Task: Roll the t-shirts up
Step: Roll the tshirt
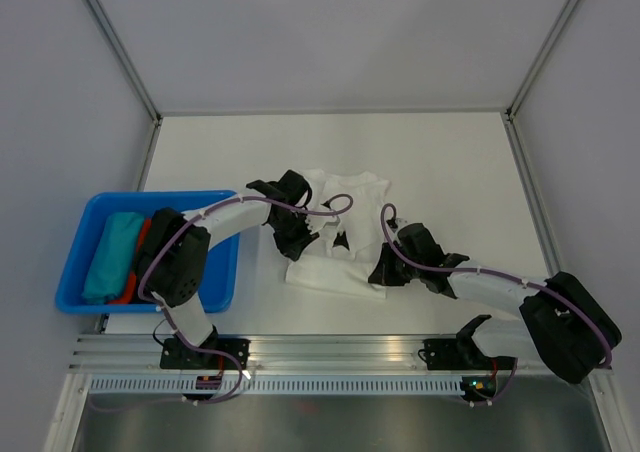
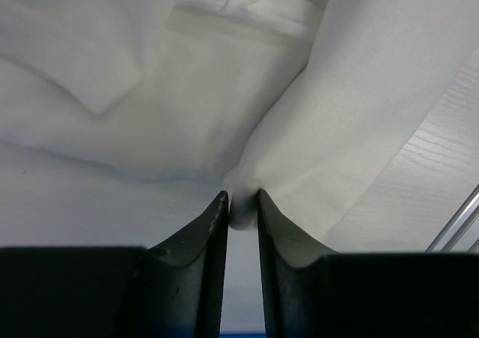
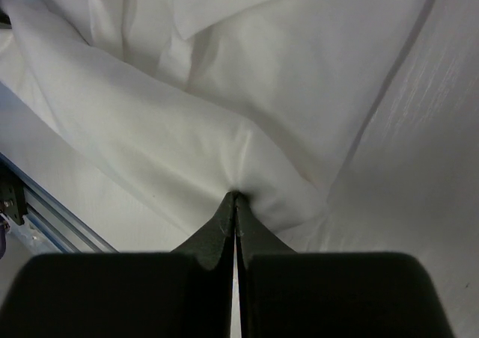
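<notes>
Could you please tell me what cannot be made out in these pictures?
- Top view: the left arm covers the blue bin's right half and part of the red roll.
- Wrist views: the white t-shirt runs off the frame; its print is out of sight.
- Left wrist view: cloth fills the left gripper's gap; grip or touch is unclear.

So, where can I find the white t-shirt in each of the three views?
Top external: white t-shirt at the table's middle, between the two arms.
Left wrist: white t-shirt fills the upper picture, a fold between the left claw tips.
Right wrist: white t-shirt fills most of the picture, pinched by the right claw.
Shared landmark: the metal rail at the table's near edge.
</notes>
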You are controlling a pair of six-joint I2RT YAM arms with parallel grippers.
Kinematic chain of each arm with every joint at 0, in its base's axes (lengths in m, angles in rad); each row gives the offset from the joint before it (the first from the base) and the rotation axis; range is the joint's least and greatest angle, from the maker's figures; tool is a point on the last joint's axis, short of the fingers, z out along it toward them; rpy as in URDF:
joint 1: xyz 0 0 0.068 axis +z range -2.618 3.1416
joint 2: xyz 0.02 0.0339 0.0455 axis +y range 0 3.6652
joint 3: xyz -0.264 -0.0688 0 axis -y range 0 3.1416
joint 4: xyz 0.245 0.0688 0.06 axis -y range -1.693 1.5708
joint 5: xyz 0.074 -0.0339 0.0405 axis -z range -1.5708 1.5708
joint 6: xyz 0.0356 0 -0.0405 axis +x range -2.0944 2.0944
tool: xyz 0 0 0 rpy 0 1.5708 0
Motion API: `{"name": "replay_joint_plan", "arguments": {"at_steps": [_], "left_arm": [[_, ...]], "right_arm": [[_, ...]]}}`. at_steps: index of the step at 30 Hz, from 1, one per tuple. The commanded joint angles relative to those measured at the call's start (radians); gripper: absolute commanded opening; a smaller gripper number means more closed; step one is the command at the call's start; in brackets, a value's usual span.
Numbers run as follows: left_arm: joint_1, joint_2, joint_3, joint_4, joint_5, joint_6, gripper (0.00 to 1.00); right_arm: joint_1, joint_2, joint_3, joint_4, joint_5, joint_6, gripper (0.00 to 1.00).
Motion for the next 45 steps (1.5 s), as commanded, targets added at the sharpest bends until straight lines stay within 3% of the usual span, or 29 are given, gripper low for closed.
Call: {"name": "replay_joint_plan", "arguments": {"at_steps": [1, 7, 11, 17, 19, 22, 32, 35, 38, 39, 40, 42, 45], "left_arm": [[0.017, -0.069, -0.020, 0.071, -0.123, 0.018, 0.27], [0.052, -0.148, -0.016, 0.083, -0.155, 0.020, 0.28], [0.023, -0.288, -0.045, 0.125, -0.144, 0.090, 0.39], [-0.204, -0.486, -0.248, 0.191, -0.247, 0.158, 0.53], [-0.286, -0.501, -0.341, 0.226, -0.293, 0.146, 0.60], [-0.343, -0.491, -0.411, 0.293, -0.347, 0.132, 0.61], [-0.357, -0.385, -0.494, 0.410, -0.436, 0.083, 0.59], [-0.357, -0.353, -0.517, 0.424, -0.402, 0.049, 0.52], [-0.359, -0.327, -0.522, 0.427, -0.396, 0.029, 0.32], [-0.357, -0.325, -0.520, 0.430, -0.399, 0.021, 0.26], [-0.357, -0.325, -0.522, 0.430, -0.396, 0.020, 0.14], [-0.353, -0.334, -0.517, 0.427, -0.388, 0.009, 0.05], [-0.344, -0.360, -0.513, 0.401, -0.356, -0.002, 0.02]], "right_arm": [[-0.005, 0.026, -0.023, 0.022, 0.054, 0.017, 0.00], [-0.008, 0.038, -0.031, 0.056, 0.038, 0.043, 0.00], [-0.008, 0.004, -0.009, 0.051, 0.031, 0.053, 0.00], [-0.008, -0.024, 0.017, 0.017, 0.033, 0.034, 0.00], [-0.007, -0.017, 0.029, -0.006, 0.038, 0.018, 0.00], [-0.008, -0.007, 0.034, 0.003, 0.030, 0.015, 0.00], [-0.008, 0.004, 0.038, 0.002, 0.015, -0.005, 0.00], [-0.008, -0.019, 0.044, 0.002, 0.010, -0.028, 0.01], [-0.010, -0.054, 0.083, -0.010, 0.005, -0.066, 0.07], [-0.010, -0.065, 0.098, -0.056, 0.005, -0.078, 0.11], [-0.010, -0.077, 0.133, -0.073, 0.008, -0.088, 0.18], [-0.013, -0.115, 0.162, -0.111, 0.007, -0.129, 0.26], [-0.013, -0.180, 0.189, -0.161, 0.051, -0.198, 0.36]]}}
